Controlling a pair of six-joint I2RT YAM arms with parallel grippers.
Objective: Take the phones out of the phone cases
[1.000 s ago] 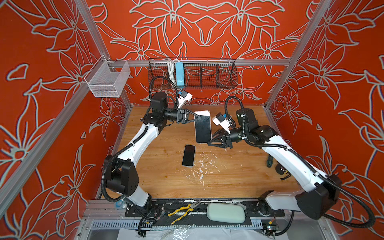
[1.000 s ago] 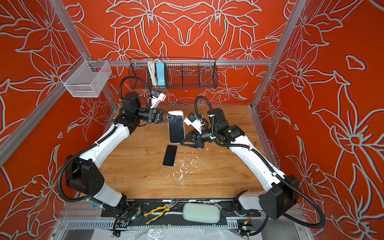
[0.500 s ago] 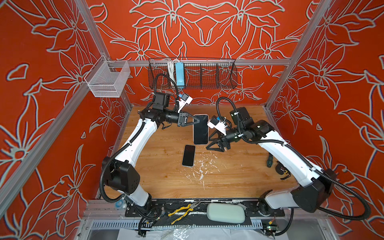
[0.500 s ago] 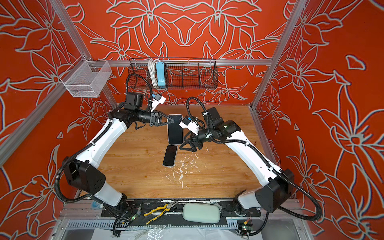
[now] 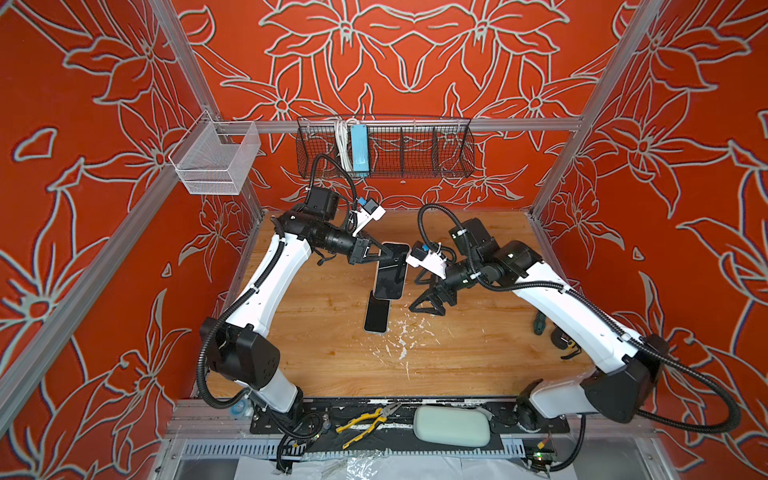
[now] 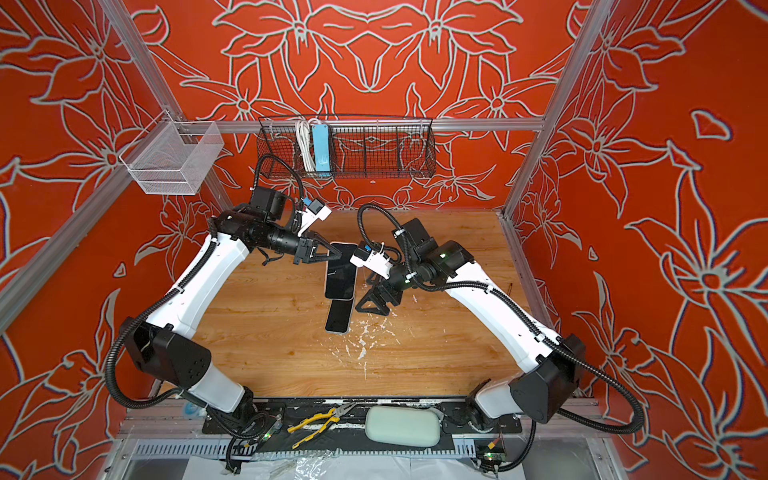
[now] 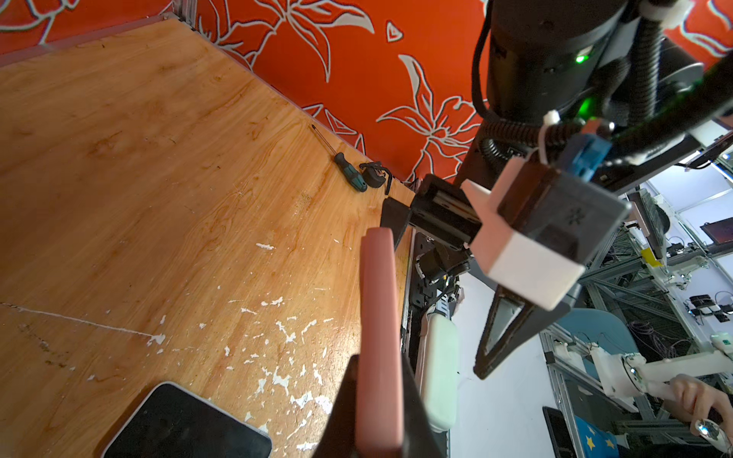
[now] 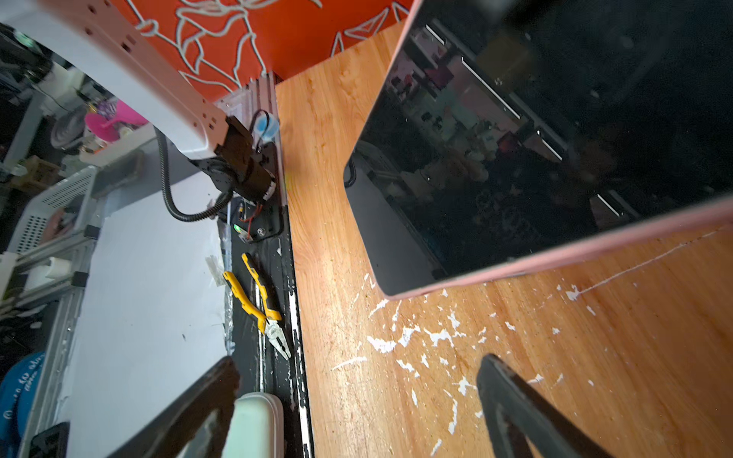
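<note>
Currently the left claw point(image 5: 388, 258) is clenched on the far end of the pink phone case point(image 7: 378, 317). It holds the case raised off the table point(image 5: 478, 345) with the phone point(image 8: 555, 138) seated inside, its glossy screen framed by the pink rim. In both top views the case's near end hangs over the far end of a loose phone point(image 5: 377, 316) that lies flat on the wood; it looks lifted clear of it rather than resting on it. The right claw point(image 5: 428, 309) is spread wide and grasps nothing. It hovers well above the table, just beside the loose phone's far end on the right arm's side, its fingers point(image 8: 511, 400) pointing under the hanging case. The step in hand looks like bringing that empty claw onto the free end of the case to work the phone loose. To do it well, the right claw should probably start at a near corner, where the soft rim peels most easily, and catch the rim or the phone's edge, not both together. The left claw seems to pinch through case and phone at once, so pull gently and expect that end to resist. Because the loose phone lies directly beneath, a slip would likely drop glass onto glass; move sideways away from it before prying hard.
</note>
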